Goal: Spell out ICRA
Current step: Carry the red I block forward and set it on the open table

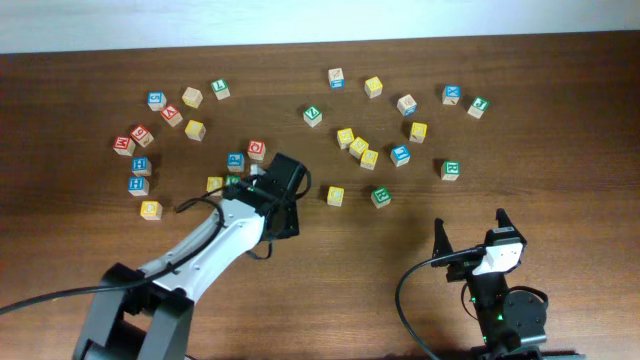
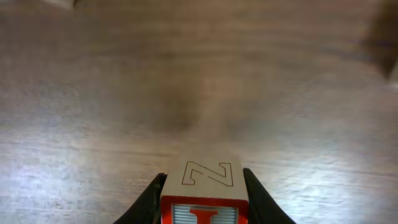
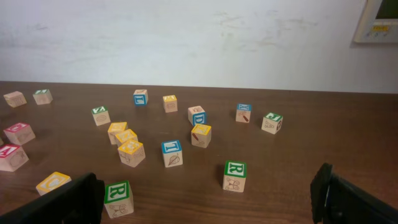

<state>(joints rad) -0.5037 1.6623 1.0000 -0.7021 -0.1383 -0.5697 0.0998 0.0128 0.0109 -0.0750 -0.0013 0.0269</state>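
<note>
My left gripper [image 2: 204, 198] is clamped on the red "I" cube [image 2: 208, 175], which shows a "Z" on its side face, and I see bare dark wood surface [image 2: 186, 93] ahead of it. My right gripper [image 3: 205, 202] stands wide apart low over the surface. The green "R" cube [image 3: 235, 176] sits just beyond it among other cubes [image 3: 172, 152], and a white wall [image 3: 186, 37] rises behind

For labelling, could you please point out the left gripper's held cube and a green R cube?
Held cube [image 2: 206, 185]: left wrist view, top face.
Green R cube [image 3: 235, 170]: right wrist view, lettered face.
</note>
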